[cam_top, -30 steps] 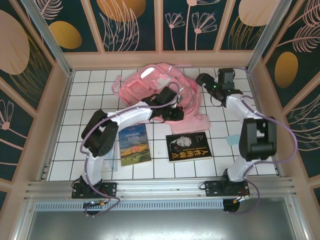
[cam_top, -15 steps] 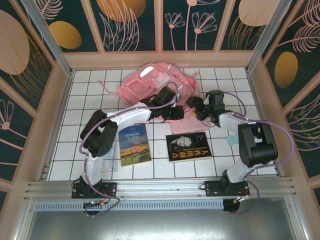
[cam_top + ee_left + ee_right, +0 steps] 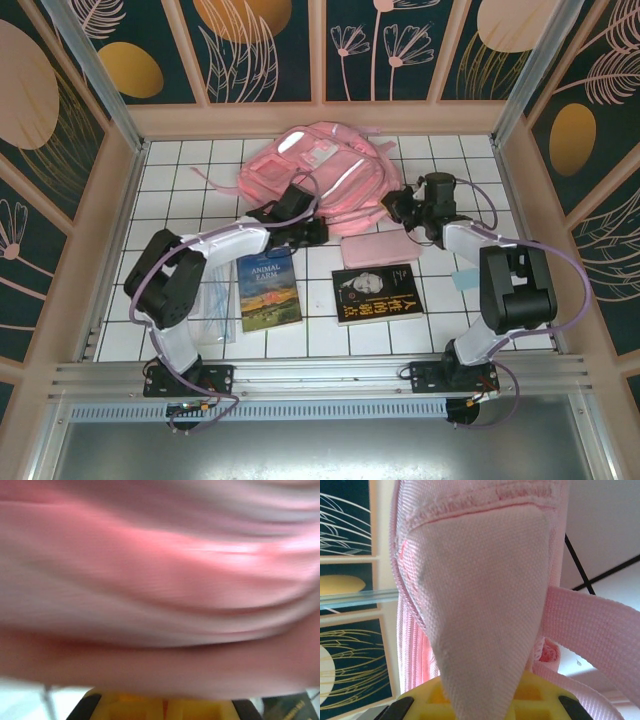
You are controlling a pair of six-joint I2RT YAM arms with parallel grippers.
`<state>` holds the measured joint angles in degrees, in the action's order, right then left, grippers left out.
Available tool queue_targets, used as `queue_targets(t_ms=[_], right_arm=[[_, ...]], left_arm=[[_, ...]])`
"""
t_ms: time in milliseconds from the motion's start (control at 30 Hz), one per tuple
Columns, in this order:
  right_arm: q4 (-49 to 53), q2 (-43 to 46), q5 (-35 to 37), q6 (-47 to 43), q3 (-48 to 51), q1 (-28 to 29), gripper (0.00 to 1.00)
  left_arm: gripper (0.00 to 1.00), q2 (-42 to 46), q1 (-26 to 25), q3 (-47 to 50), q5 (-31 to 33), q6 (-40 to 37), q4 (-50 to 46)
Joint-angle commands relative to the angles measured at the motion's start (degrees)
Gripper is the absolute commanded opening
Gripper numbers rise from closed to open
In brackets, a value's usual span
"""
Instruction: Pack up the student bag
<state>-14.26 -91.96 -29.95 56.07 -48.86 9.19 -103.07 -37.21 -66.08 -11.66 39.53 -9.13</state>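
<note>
Evidently both claws tend the student bag (image 3: 325,175), lying far-centre on the tiled surface (image 3: 170,200) — the right claw (image 3: 398,208) pinches its strap tab (image 3: 485,590), likely to steady it, while the left claw (image 3: 306,232), closed, sits against its near edge — perhaps nipping fabric.

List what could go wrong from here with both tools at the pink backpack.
The right tool appears shut on just a triangular strap tab of the large soft pink fabric backpack; pulling may lift the strap rather than open the bag.
The left tool is shut at the bag's near edge, its view blurred; thin fabric might slip out.
The flat pink pencil case lies close beside the bag and could get dragged.
</note>
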Motion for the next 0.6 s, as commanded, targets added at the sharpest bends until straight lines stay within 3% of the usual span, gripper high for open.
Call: queue_targets(t_ms=[0,300,400,500,533,567], right_arm=[[-1.44,3.28,1.93,0.01,-2.55,-1.7,0.0],[0.43,6.0,3.06,-1.73,-1.79,-1.93,0.0],[-0.17,5.72,1.99,-2.25,-2.14,-1.9,0.0],[-2.13,4.59,0.31,-2.42,-2.21,-1.34,0.0],[-2.59,4.1,0.01,-2.51,-2.42,-0.99,0.0],[-2.8,3.55,-0.29,-2.84,-2.65,-0.53,0.0]], left_arm=[[0.0,3.0,2.62,1.31,7.6,-0.44,-0.53],[0.0,4.37,13.87,6.5,16.7,-2.19,0.4],[0.0,4.04,15.94,6.19,17.35,-2.44,0.98],[0.0,3.42,15.87,4.41,14.12,-2.7,1.23],[0.05,3.32,15.85,4.21,12.84,-2.37,1.5],[0.18,3.45,15.88,4.2,12.1,-1.91,1.65]])
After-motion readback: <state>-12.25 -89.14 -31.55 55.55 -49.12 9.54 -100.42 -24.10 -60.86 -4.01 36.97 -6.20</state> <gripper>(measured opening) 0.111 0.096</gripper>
